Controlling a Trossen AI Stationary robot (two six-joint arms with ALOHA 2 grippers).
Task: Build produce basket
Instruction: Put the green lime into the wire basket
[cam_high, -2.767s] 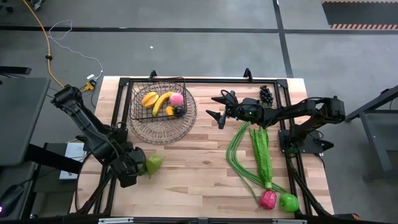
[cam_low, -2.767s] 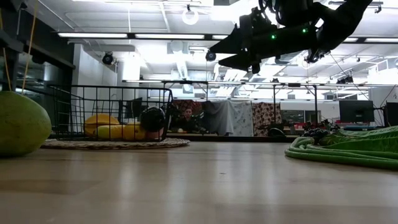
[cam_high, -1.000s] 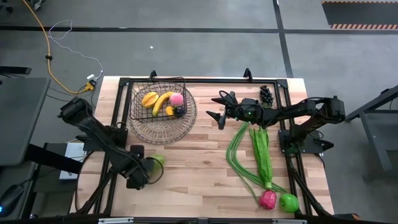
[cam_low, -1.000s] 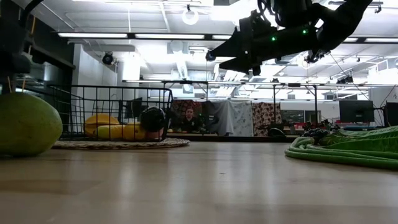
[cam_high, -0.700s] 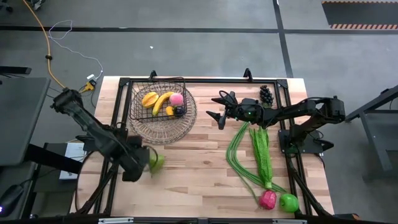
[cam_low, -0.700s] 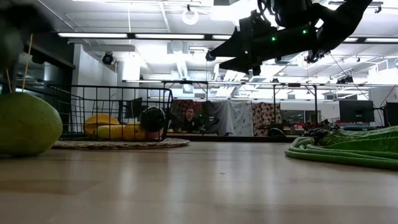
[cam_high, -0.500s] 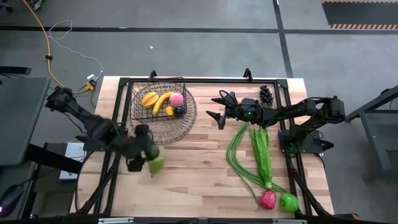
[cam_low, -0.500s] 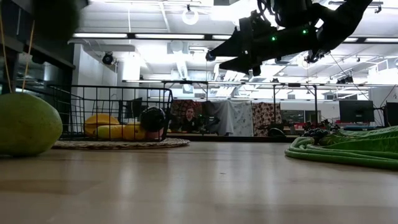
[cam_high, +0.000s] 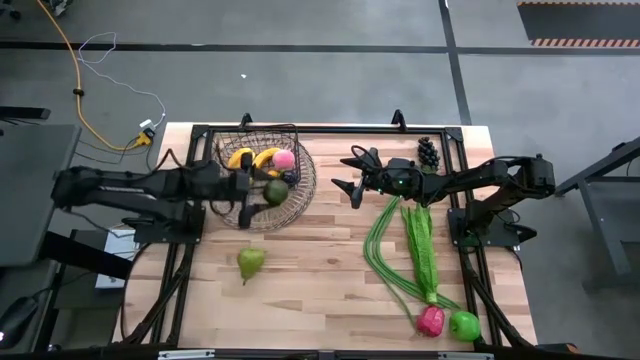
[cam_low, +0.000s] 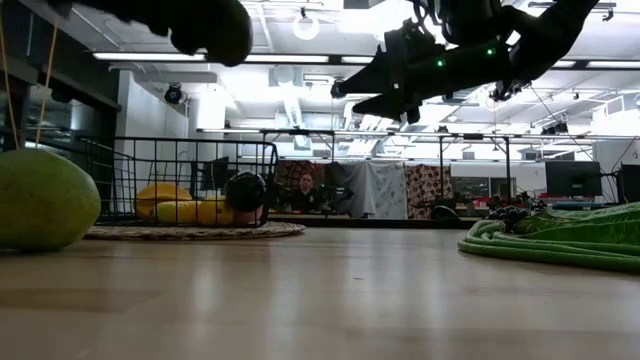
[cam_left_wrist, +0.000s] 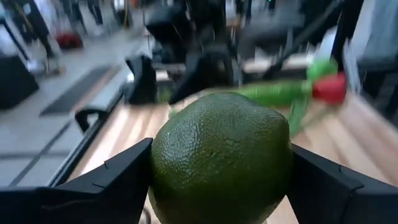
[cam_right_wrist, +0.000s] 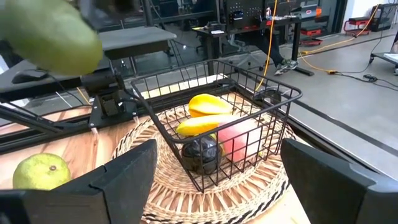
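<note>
High view: the left gripper (cam_high: 262, 193) is out over the near edge of the wire basket (cam_high: 232, 143), clamped on a round dark green fruit (cam_high: 275, 191); the left wrist view shows this fruit's (cam_left_wrist: 221, 155) pebbled skin filling the gap, with a finger (cam_left_wrist: 112, 180) pressed against each side. The basket stands on a round woven mat (cam_high: 300, 190) near the table's (cam_high: 320, 270) far left corner and already contains a banana (cam_high: 262, 158), another yellow fruit (cam_high: 239, 157), a pink peach (cam_high: 286, 158) and a dark fruit (cam_high: 290, 176). A green pear (cam_high: 250, 262) lies alone on the wood nearer the front, well apart from the mat. The right gripper (cam_high: 345, 172) hangs above the table's middle with its fingers spread wide and nothing between them. Beside the right arm are dark grapes (cam_high: 428, 151), long green beans (cam_high: 385, 255) and leafy greens (cam_high: 421, 245), ending near a red pepper (cam_high: 432, 320) touching a green apple (cam_high: 464, 324).
</note>
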